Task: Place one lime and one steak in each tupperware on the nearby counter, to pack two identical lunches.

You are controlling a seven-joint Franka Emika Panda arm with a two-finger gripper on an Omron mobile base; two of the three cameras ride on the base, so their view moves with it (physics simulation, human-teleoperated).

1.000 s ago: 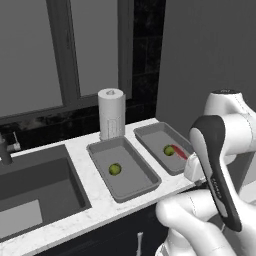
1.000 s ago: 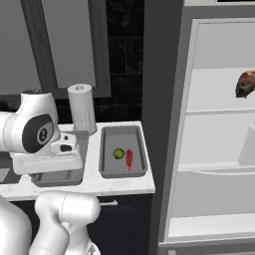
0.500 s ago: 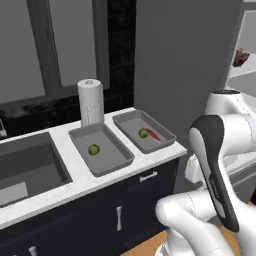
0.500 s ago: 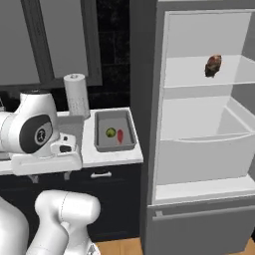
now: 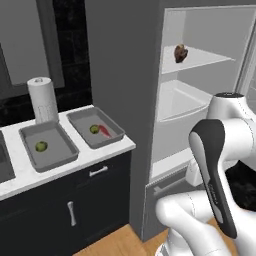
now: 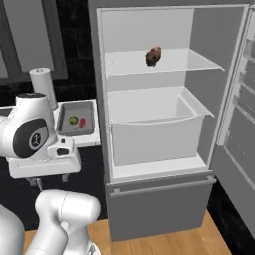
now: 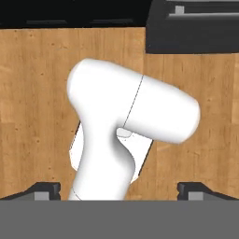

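While the hand (image 7: 119,189) gapes empty over wood floor (image 7: 42,93), one steak (image 6: 153,56) on fridge shelf (image 6: 199,62).

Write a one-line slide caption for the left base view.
Two grey tupperware trays on the counter, each holding a lime, one also a steak; open fridge beside.

light: even, soft, rendered | shadows: faint | glare: none | focus: sharp, slightly pixelated edges
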